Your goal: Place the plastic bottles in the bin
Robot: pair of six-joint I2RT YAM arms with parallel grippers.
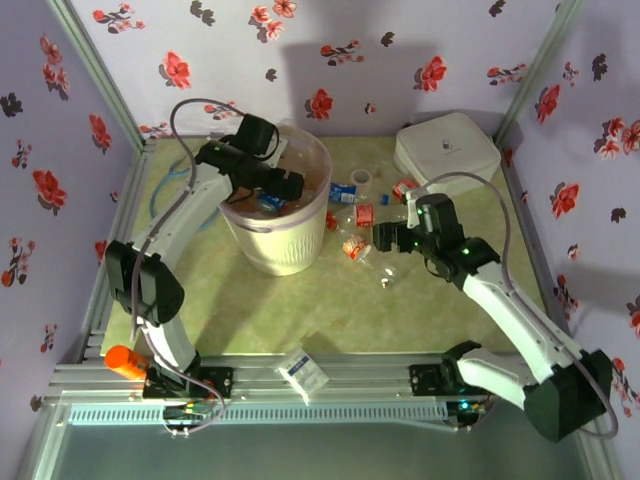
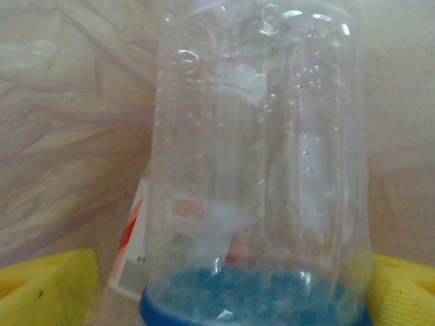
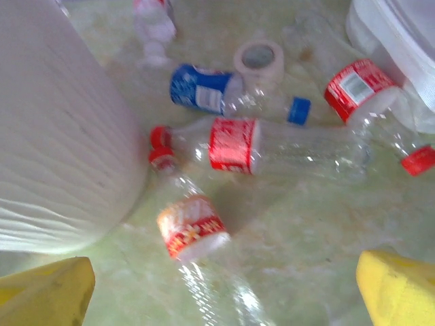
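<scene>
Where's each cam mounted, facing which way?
Top external: above, behind the bases, looking down at the table; both arms, left gripper over the bin, right gripper over bottles.
Left wrist: faces a clear bottle against the liner; left fingertips.
Right wrist: looks down at those bottles beside the bin; right fingertips.
Shared by top and right wrist: bin, bottles.
</scene>
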